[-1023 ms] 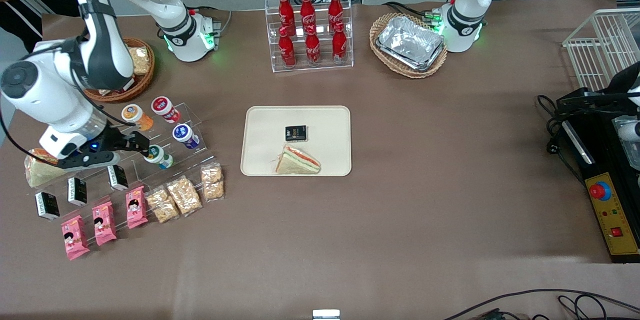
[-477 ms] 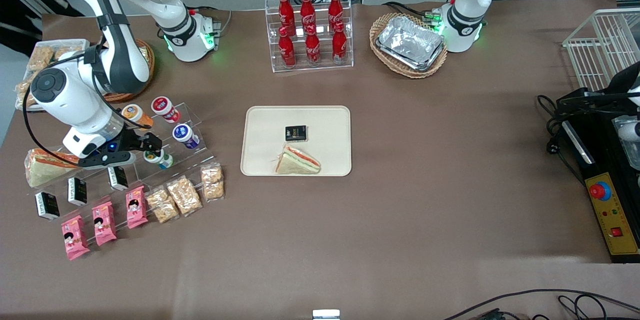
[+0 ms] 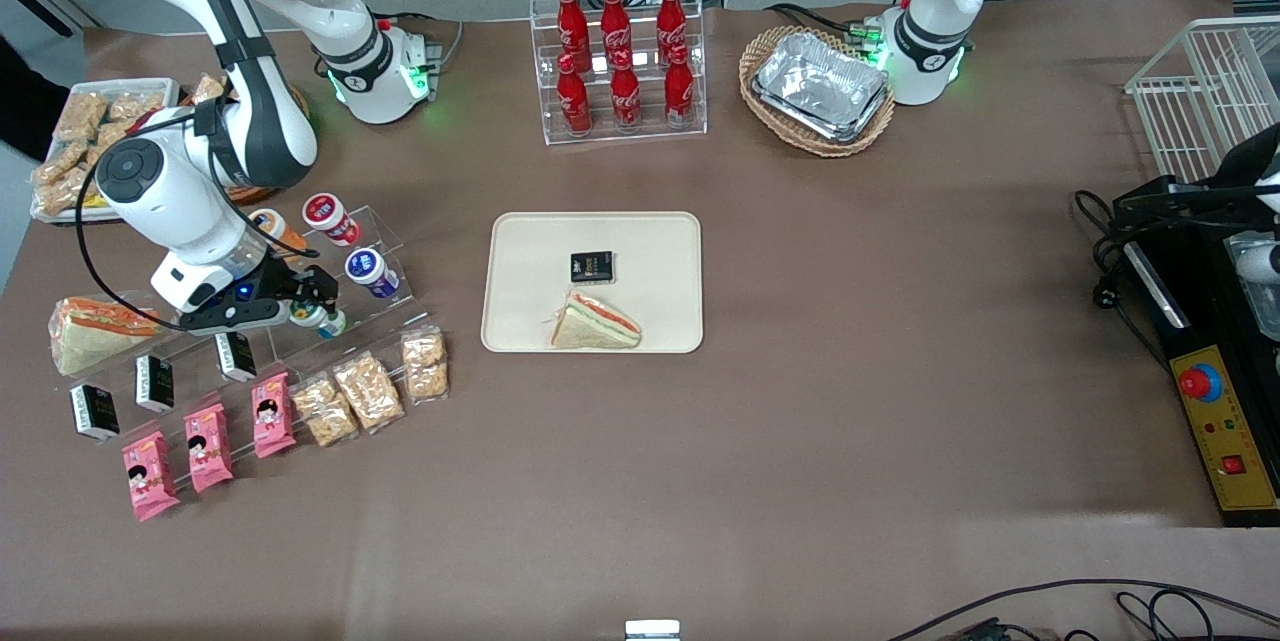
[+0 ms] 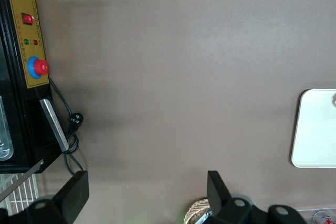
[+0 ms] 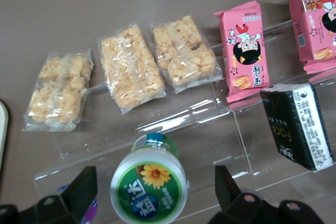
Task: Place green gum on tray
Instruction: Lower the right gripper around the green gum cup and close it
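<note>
The gripper is hovering over the gum on the clear stand, jaws apart straddling its lid, aligning for a grasp before transfer to the tray.

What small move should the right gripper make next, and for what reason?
Probably close on the bottle. The gripper is open, with one finger on each side of the green gum, which is on the clear stepped stand and not yet gripped. The tray lies apart, toward the table's middle, so grasping comes first.
</note>
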